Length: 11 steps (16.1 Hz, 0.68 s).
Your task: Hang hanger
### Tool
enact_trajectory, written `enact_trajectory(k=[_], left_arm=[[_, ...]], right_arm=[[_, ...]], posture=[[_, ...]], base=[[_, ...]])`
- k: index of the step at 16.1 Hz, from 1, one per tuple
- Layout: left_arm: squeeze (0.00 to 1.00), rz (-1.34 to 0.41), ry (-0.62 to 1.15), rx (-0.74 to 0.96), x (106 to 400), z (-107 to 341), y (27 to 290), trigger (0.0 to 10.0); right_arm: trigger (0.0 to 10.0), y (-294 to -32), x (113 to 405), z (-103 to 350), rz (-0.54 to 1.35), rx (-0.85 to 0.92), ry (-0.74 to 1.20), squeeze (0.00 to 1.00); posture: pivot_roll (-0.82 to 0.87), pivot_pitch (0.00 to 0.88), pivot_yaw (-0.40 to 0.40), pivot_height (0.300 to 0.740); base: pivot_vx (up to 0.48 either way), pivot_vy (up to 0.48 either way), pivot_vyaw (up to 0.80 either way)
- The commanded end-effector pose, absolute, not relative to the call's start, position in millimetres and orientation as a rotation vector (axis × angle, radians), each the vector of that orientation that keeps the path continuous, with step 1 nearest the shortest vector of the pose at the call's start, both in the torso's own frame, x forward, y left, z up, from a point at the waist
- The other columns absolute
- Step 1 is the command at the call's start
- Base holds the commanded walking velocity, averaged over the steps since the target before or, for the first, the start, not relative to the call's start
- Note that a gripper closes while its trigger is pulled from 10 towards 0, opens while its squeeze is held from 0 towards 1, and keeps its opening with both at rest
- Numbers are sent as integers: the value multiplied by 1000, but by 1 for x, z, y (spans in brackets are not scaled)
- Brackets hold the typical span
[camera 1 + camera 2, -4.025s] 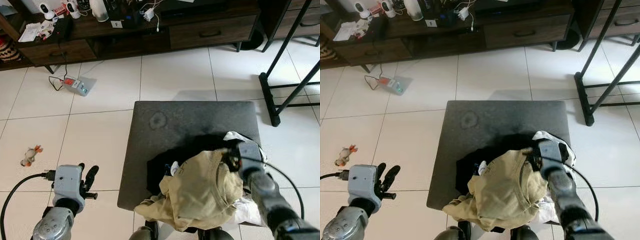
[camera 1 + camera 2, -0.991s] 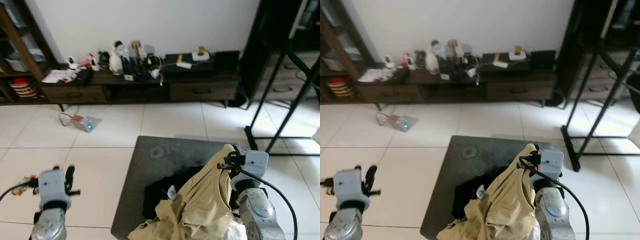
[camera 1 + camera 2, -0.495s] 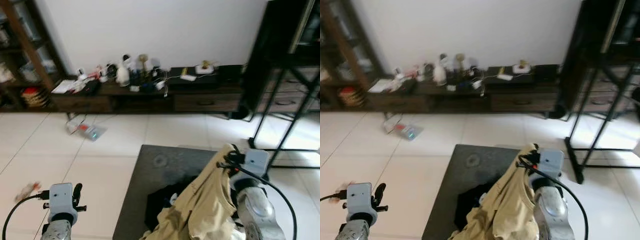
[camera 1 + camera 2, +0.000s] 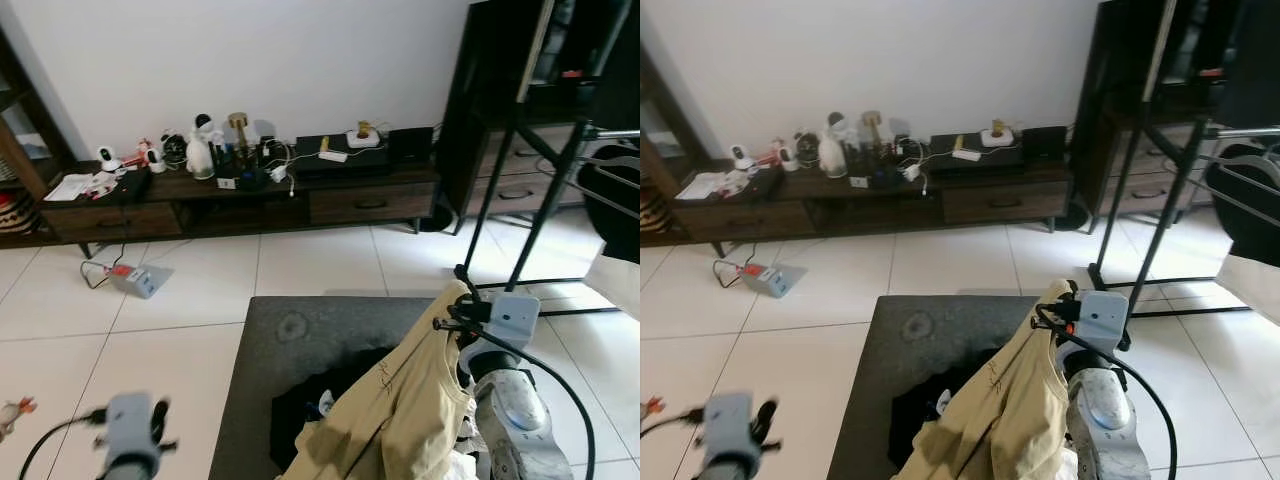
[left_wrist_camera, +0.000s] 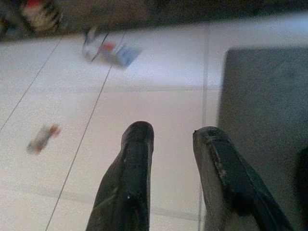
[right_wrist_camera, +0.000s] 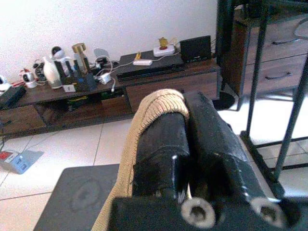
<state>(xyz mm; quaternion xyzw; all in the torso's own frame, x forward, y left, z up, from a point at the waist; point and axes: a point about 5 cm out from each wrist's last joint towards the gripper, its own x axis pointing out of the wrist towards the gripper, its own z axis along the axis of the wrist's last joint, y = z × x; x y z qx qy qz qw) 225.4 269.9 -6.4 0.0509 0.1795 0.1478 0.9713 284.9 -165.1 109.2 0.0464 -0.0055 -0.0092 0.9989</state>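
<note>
Two things are new, says the first watcher. A moment back the tan shirt lay in a heap on the grey stool. Now the right gripper has pulled it up, and it hangs down from the black fingers.

And the other thing? asks the second.

The head camera looks higher. Before, it saw mostly floor and stool. Now it sees the wall, the long low cabinet and the black clothes rack at the upper right of the frame.

Is the gripper holding tight?

Its two fingers are pressed together, with the shirt's collar pinched and draped over them. The hanger itself can't be made out. It may be inside the shirt.

What does that mean for the job?

The lift looks done. The shirt sits low and right of centre, well apart from the rack, so the carry to the rack is probably next.

And the left gripper?

It is low at the lower left, over the white tiles. Its fingers are apart, with nothing between them.

Any words to read?

None. The things on the cabinet are too small to show a brand or label.
</note>
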Motion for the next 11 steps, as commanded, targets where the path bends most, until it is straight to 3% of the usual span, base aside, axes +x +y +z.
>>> enact_trajectory(k=[1, 5, 11], left_arm=[[0, 335, 393, 100, 219, -11, 278, 10000], [0, 356, 495, 111, 207, -25, 285, 10000], [0, 344, 486, 115, 208, -27, 283, 10000]], right_arm=[[10000, -163, 286, 115, -12, 98, -36, 0], [10000, -160, 284, 114, -4, 105, -36, 0], [10000, -162, 283, 110, -25, 106, -13, 0]], posture=[[57, 65, 50, 740], [54, 75, 53, 740], [53, 80, 58, 740]], base=[[0, 0, 0], [0, 0, 0], [0, -261, 0]])
